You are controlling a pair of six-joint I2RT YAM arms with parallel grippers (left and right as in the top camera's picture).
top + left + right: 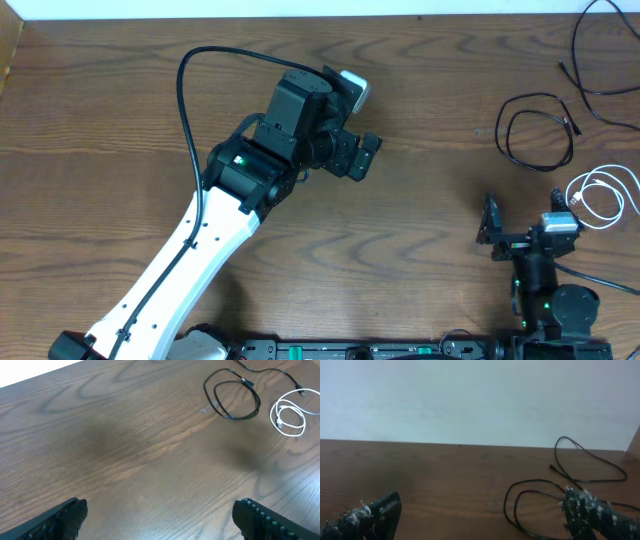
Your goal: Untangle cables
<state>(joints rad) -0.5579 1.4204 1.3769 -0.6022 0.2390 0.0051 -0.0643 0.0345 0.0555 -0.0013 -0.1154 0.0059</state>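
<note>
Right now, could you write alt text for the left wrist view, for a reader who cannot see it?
A coiled thin black cable, a looped thin white cable and a second, looser black cable lie at the upper right of a brown wooden table. The left gripper hangs open at the bottom edge, holding nothing.

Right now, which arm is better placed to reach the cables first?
Right. The right gripper, open, sits just beside the white cable and the looped black cable; the left gripper, also open, is over the table near its middle, clearly farther away.
</note>
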